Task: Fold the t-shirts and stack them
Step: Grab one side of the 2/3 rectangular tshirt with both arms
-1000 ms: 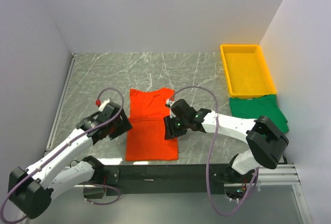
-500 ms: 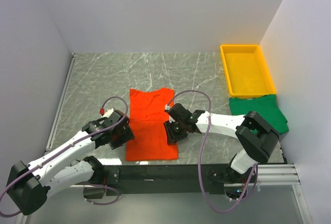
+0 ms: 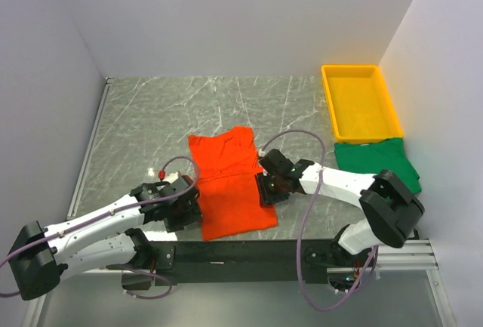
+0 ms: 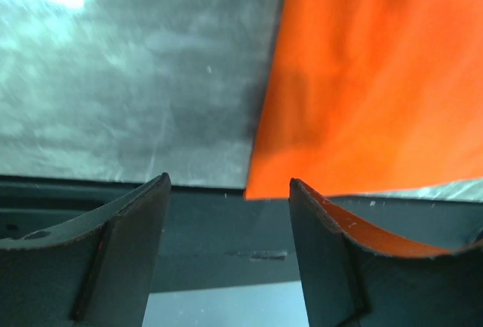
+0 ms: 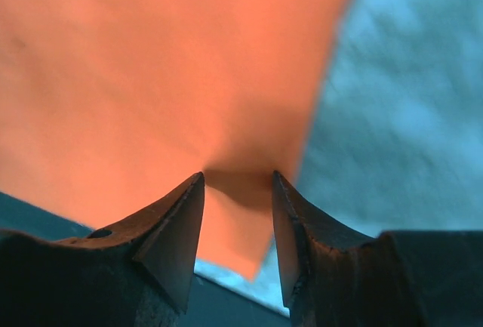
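Top external, orange-red shirt (image 3: 230, 183): mid-table, just swung askew, near hem shifted right; probably needs squaring.
Green shirt (image 3: 377, 162): far right, unmoved.
Left gripper (image 4: 229, 183): jaws apart at near-left corner.
Right gripper (image 5: 238, 176): jaws apart over right edge.

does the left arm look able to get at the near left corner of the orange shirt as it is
Probably yes: the left tool is open and low, the corner of the orange shirt lies just ahead of it, and nothing sits between.

White arms (image 3: 90, 221), purple cables (image 3: 302, 131), black left hand (image 4: 228, 182), black right hand (image 5: 238, 176)
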Controlling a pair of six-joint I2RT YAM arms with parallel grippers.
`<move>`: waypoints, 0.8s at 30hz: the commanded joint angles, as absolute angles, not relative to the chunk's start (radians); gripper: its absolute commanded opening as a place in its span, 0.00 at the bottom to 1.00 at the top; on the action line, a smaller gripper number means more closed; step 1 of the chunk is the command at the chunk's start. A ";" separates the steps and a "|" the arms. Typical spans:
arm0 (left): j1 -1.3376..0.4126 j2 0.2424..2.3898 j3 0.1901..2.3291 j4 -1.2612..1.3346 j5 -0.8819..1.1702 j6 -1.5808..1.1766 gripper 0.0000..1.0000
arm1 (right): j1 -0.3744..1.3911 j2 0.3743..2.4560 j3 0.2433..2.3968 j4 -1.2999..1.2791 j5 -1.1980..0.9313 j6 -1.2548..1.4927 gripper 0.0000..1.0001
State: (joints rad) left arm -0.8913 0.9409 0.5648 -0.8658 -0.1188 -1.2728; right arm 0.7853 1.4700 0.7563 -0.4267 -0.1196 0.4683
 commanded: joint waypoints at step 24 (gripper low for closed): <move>-1.120 1.108 0.629 -0.882 -0.141 -1.477 0.65 | 0.861 1.210 0.581 -0.555 -0.107 0.710 0.50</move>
State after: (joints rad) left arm -1.1095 1.0985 0.5873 -0.8745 -0.1200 -1.4460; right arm 0.8417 1.2057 0.5549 -0.5766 -0.1024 0.6834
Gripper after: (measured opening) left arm 0.650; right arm 0.503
